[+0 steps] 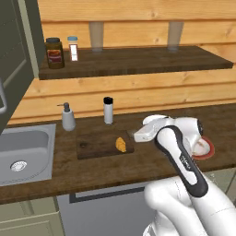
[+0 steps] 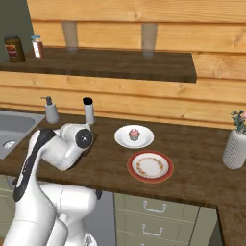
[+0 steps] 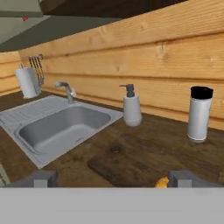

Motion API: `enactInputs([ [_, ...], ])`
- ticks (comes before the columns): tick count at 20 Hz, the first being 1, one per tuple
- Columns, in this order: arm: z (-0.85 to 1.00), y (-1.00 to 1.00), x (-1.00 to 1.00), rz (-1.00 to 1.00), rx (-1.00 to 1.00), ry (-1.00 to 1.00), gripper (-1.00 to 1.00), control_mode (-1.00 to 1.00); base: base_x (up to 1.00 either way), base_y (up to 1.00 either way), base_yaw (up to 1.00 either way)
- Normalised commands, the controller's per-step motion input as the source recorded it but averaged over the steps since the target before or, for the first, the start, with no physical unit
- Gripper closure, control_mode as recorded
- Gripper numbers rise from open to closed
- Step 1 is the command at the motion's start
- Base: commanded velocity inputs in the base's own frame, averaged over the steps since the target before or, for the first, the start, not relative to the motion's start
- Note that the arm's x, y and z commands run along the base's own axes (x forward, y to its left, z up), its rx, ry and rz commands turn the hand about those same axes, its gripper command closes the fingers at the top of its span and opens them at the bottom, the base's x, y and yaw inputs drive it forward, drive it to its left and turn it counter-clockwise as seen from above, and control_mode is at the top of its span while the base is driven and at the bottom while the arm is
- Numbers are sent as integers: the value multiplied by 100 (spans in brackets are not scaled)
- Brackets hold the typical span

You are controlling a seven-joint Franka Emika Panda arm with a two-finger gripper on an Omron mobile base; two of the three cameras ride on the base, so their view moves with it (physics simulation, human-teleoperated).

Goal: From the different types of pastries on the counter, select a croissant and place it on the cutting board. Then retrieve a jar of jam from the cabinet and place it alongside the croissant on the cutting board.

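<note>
Lying near the board's (image 1: 99, 144) right edge in the left base view, the croissant (image 1: 121, 144) looks light and flaky, best pinched gently across its middle. In the hand view the claw (image 3: 113, 178) stands released above it.

A kitchen: steel sink (image 3: 61, 127), wooden counter (image 2: 202, 163), soap dispenser (image 3: 131, 107).
</note>
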Motion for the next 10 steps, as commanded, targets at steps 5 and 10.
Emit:
enactInputs([
  [5,-4,0,-98,4,-2,-27,-100,-100,0,0,0],
  [10,0,10,-98,0,-1,-29,-100,-100,0,0,0],
])
